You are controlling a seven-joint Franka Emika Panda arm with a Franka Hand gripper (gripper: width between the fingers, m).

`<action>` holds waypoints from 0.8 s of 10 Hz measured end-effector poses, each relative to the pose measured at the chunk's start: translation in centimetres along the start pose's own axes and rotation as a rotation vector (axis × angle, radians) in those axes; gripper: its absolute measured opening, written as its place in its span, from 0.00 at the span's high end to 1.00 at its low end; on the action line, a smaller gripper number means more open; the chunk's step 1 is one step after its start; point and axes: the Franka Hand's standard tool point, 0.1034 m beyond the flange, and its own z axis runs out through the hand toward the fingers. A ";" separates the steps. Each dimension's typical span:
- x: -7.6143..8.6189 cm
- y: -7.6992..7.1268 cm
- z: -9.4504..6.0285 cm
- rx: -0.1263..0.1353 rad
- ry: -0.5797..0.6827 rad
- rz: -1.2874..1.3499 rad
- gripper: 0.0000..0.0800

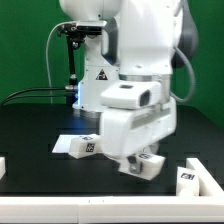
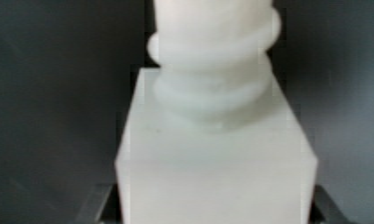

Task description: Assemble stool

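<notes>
My gripper (image 1: 140, 164) is shut on a white stool leg (image 1: 150, 164) and holds it low over the black table, near the front middle of the exterior view. In the wrist view this leg (image 2: 216, 120) fills the picture: a chunky white block with a rounded, ribbed end pointing away. My gripper (image 2: 216, 212) clamps its near end, with a dark finger (image 2: 113, 205) showing on each side. A second white leg (image 1: 80, 146) with a black-and-white tag lies on the table toward the exterior view's left. The round seat is out of view.
A white tagged piece (image 1: 187, 177) lies at the exterior view's right, close to the table's front edge. Another white piece (image 1: 3, 165) shows at the left edge. The arm's base (image 1: 95, 85) and black cables (image 1: 35, 95) stand behind.
</notes>
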 end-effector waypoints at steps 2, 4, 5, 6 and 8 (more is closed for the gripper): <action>-3.3 1.6 -0.7 0.023 -0.037 0.046 0.60; -3.3 1.6 -0.6 0.024 -0.036 0.041 0.60; -3.3 1.6 -0.6 0.024 -0.036 0.041 0.60; -3.3 1.6 -0.6 0.024 -0.036 0.042 0.60; -5.9 3.2 -1.1 -0.003 -0.022 0.096 0.60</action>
